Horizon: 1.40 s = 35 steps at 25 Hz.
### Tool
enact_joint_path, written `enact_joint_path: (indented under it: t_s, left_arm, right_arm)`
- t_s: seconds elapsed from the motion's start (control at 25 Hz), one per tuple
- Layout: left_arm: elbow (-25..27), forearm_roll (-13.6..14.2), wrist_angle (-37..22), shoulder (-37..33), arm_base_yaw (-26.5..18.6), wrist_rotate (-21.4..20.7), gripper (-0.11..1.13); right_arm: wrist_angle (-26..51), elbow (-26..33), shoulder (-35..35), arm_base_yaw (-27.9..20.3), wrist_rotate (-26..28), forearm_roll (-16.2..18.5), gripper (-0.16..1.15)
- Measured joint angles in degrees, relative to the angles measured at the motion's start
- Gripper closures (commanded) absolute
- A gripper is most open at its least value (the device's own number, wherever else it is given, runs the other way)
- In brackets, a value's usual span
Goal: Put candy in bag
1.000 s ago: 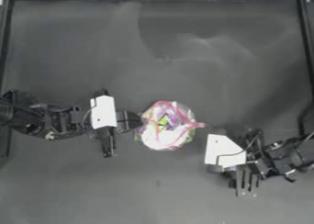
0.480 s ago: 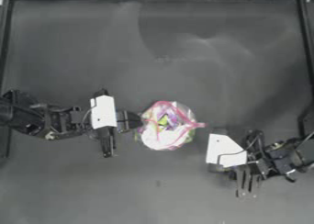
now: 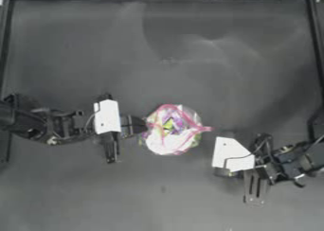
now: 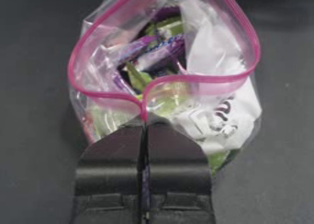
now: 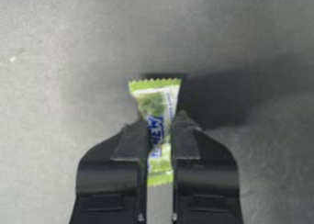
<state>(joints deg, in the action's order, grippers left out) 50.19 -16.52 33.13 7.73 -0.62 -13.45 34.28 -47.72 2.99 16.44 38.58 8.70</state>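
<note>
Left end effector (image 4: pixel 146 126) pinched on the bag (image 4: pixel 165 76) rim mid-tabletop (image 3: pixel 165 45), mouth open. Right end effector (image 5: pixel 158 126) clamped on the candy (image 5: pixel 154 113), beside the bag. Risk: wrapper slipping free, or mouth collapsing during insertion.

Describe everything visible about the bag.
The bag is clear plastic with a pink-red seal strip, its mouth held open in a loop. Green, purple and white wrapped sweets show through. It sits at the table's middle. The left end effector is shut on its rim; the right end effector, apart from it, grips the candy.
</note>
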Motion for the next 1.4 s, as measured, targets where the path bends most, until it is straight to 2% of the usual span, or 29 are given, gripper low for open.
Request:
enact_joint_path:
  t_s: [0.24, 0.36, 0.56, 0.76, 0.96, 1.12, 1.4]
  left_arm:
    - [0.00, 0.00, 0.00, 0.00, 0.00, 0.00, 0.92]
    - [0.00, 0.00, 0.00, 0.00, 0.09, 0.00, 0.92]
    - [0.00, 0.00, 0.44, 0.00, 0.18, 0.00, 0.92]
    - [0.00, 0.00, 1.23, 0.53, 0.26, 0.00, 0.92]
    - [0.00, 0.00, 1.49, 0.62, 0.26, 0.00, 0.92]
    - [0.00, 0.00, 1.67, 0.70, 0.26, 0.00, 0.92]
    - [0.00, 0.00, 1.67, 0.62, 0.26, 0.00, 0.92]
  right_arm:
    - [4.75, 2.99, 4.39, 0.09, -0.88, 0.18, 0.65]
    - [7.82, 5.19, 7.47, 0.00, -1.05, 1.49, 0.65]
    - [12.57, 8.44, 10.63, -0.79, -0.62, 5.10, 0.65]
    - [13.36, 12.83, 11.25, -3.52, -2.20, 10.11, 0.65]
    - [11.95, 16.26, 11.16, -6.86, -4.48, 13.89, 0.65]
    - [7.56, 17.84, 9.14, -9.84, -5.80, 16.08, 0.65]
    - [-0.53, 19.95, 3.16, -13.62, -7.73, 16.52, 0.65]
